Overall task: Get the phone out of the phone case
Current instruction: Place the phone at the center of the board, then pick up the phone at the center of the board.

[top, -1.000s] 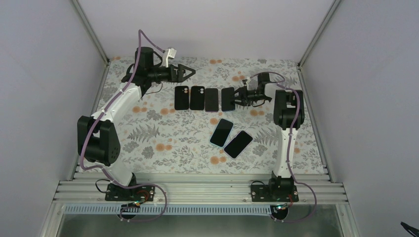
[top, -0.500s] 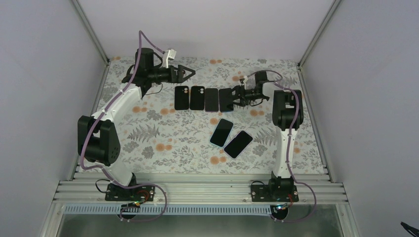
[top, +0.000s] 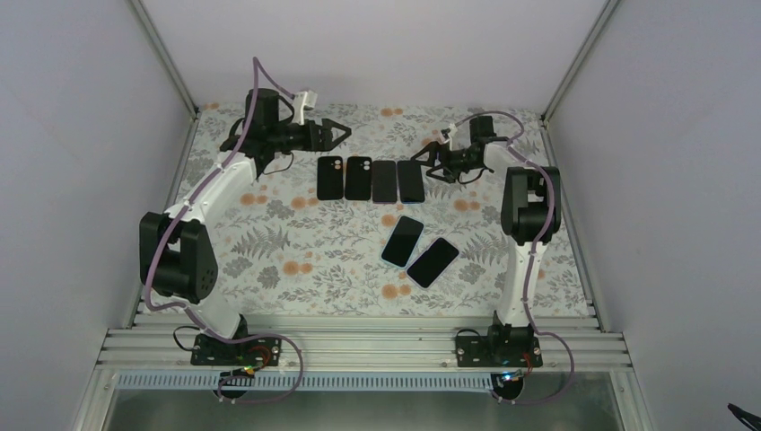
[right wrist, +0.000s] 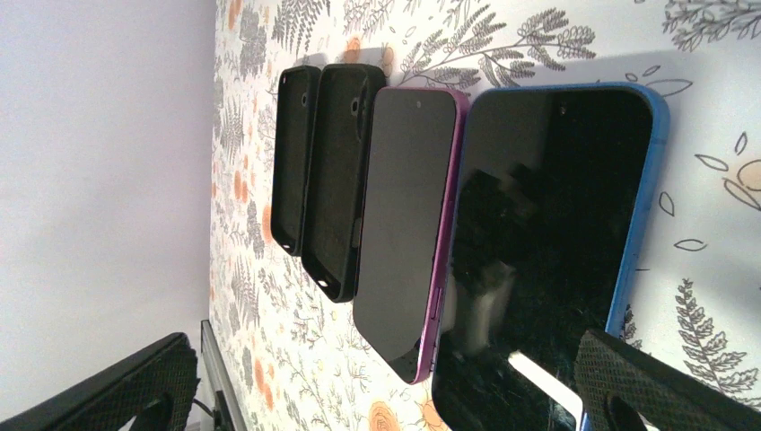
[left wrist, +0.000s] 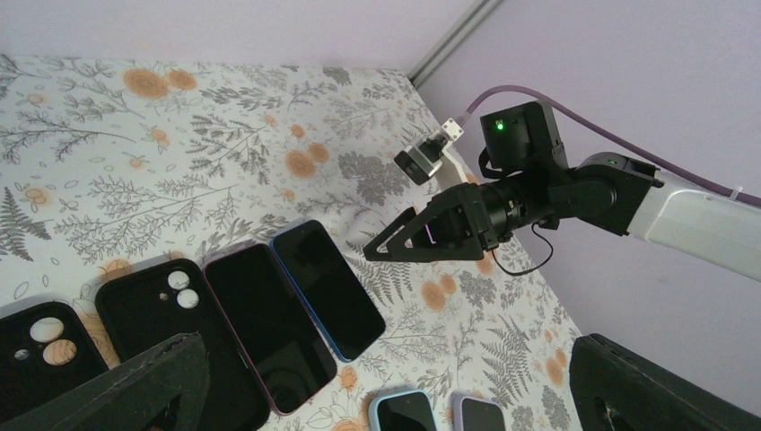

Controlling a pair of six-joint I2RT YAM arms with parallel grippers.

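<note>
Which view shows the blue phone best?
Right wrist view: the blue phone lies close, screen up, rim plain, though one end runs out of frame. Left wrist shows it whole but smaller; top view, only a small dark slab.

Desk point(top: 296, 242): white ground, grey fern print, orange blossoms. Right end effector point(top: 431, 168): black. Just beside it, blue-edged phone point(top: 411, 180), black screen. Next beyond, purple-edged phone point(top: 385, 180), black screen. Farther from it, nearer case point(top: 358, 178) and far case point(top: 331, 178): both plain black.
</note>
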